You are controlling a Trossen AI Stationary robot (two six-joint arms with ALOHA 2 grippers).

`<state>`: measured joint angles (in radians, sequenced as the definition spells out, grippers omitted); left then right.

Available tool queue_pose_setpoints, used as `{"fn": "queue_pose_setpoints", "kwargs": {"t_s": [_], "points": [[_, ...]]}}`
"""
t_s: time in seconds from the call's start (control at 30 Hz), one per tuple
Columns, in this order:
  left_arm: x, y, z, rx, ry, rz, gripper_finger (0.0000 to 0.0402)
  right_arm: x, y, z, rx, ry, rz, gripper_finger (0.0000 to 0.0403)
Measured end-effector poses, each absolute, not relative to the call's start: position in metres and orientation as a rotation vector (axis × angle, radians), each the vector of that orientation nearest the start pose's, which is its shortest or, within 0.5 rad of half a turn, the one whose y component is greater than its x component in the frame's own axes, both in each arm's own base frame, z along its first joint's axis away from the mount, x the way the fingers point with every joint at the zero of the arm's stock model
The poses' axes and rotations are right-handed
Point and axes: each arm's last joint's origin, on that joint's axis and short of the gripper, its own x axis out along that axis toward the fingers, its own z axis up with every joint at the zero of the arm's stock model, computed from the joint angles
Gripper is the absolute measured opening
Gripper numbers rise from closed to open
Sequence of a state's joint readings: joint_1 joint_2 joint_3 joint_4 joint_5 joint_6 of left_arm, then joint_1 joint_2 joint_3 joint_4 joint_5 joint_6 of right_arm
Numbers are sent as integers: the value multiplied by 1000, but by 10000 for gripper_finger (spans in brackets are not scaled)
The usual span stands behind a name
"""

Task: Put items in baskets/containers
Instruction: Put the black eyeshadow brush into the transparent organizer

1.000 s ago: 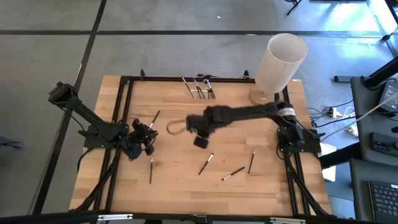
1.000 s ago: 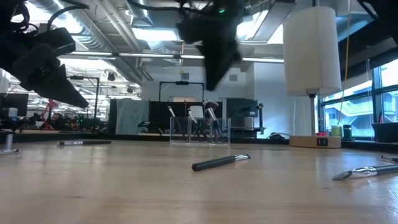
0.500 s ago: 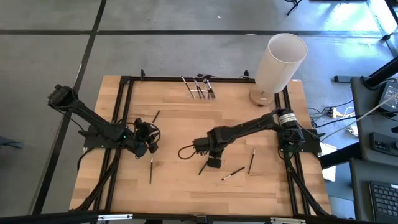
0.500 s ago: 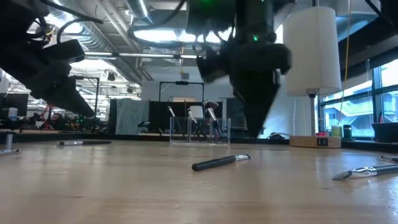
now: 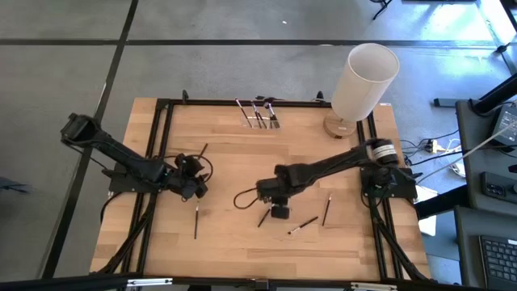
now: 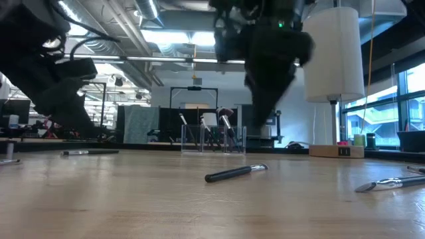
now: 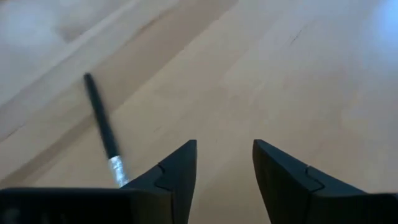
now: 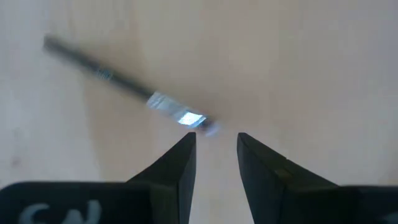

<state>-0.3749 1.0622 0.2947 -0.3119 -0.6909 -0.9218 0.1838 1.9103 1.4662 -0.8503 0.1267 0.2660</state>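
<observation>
Several thin dark-handled makeup brushes lie flat on the wooden table. My right gripper hovers open, pointing down, just above the bristle end of one brush, which lies beside its fingertips, not between them. My left gripper stands open at the table's left; a brush lies beside one finger. The clear holder at the far edge has a few brushes standing in it.
More loose brushes lie at the right and at the left. A tall white cylinder on a tan base stands at the far right corner. A black frame runs round the table.
My right gripper has gone toward the table's near edge and come down, from above the table's middle to just over the brush. My left gripper has swung a little toward the right. No brush has moved.
</observation>
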Motion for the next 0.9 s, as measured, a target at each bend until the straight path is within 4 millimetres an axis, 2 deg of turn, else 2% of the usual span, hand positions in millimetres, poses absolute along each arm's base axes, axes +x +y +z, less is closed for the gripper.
{"fn": "queue_pose_setpoints", "kwargs": {"t_s": [0.1,0.17,0.3,0.47,0.6,0.73,0.9], "points": [[146,-30,125,-304,761,699,151,365,44,221,48,1122,-141,117],[145,-23,124,-284,795,741,152,356,25,219,125,1028,-117,117],[145,-4,124,-250,821,838,152,336,-16,202,309,834,-91,117],[155,23,136,-287,878,860,152,323,-53,180,427,588,-195,117],[157,43,142,-392,916,831,152,321,-66,182,412,396,-261,117],[153,53,140,-497,974,775,152,318,-70,189,439,391,-143,117],[144,55,137,-563,1054,804,152,317,-61,190,458,429,-22,117]]}}
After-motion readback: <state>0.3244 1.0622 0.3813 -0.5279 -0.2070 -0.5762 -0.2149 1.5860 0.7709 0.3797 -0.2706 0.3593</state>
